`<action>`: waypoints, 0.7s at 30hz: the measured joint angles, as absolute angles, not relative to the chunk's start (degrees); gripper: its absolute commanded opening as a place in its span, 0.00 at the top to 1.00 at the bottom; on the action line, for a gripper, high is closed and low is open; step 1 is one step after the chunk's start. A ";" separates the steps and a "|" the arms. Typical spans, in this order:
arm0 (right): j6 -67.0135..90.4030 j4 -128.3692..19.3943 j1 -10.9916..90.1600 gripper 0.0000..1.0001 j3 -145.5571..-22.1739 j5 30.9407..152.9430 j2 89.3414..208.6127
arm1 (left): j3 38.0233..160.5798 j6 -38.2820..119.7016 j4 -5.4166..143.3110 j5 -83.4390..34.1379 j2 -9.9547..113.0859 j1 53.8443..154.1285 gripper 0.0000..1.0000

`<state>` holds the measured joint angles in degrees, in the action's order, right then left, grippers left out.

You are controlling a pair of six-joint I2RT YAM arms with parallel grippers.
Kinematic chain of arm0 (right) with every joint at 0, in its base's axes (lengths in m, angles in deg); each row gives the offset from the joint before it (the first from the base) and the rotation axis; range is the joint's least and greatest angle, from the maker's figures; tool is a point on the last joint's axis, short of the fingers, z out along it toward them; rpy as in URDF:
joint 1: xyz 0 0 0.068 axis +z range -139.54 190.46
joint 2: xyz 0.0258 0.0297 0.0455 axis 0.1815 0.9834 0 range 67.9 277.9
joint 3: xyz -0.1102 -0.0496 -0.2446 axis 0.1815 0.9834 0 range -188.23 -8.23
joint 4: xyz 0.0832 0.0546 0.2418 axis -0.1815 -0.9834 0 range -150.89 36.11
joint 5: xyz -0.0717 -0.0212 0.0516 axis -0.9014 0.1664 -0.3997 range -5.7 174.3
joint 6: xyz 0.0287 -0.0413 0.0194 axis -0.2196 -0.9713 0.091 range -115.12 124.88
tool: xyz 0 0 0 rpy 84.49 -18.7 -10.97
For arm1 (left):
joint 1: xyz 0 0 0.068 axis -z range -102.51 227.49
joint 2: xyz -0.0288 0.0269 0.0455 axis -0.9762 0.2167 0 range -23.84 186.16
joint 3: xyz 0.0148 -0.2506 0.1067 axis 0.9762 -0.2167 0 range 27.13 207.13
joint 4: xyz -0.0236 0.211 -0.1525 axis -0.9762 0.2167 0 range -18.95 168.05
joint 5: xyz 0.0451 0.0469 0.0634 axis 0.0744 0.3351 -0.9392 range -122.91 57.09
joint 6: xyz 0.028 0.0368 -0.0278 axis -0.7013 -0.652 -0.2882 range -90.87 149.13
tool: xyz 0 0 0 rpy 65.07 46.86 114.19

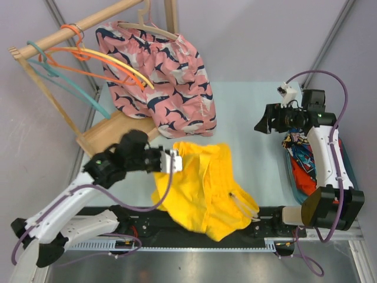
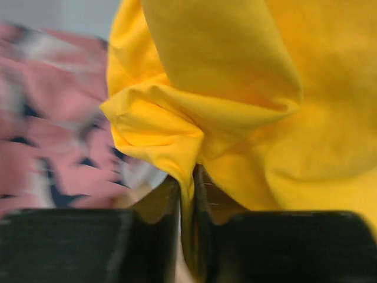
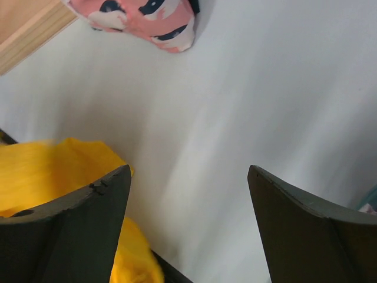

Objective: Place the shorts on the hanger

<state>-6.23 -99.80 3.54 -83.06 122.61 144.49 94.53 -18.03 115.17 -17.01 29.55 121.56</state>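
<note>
Left gripper [image 1: 174,160], in the top view, sat at the upper left edge of the shorts [image 1: 200,188], which hung from its jaws over the table [image 1: 247,100] near its front edge, between the two arms. The hanger [image 1: 132,68] hung on the wooden rail [image 1: 88,23] at the far left, well apart from the shorts. The right gripper [image 1: 265,121] hovered over bare table on the right.

From the left wrist, the jaws were pinched together on a thin fold of yellow fabric, with more cloth bunched above them.

From the right wrist, the fingers stood wide apart with nothing between them, a corner of the shorts at lower left.

The cloth looked light and limp, so it would likely sag from a single pinch. The elastic waistband seemed the firmer place to hold, ideally spread between both grippers.
</note>
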 measured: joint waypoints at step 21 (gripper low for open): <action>-11.90 -110.29 20.96 0.36 -71.56 121.45 149.78 | 97.00 -8.52 108.52 -16.22 59.49 126.39 0.10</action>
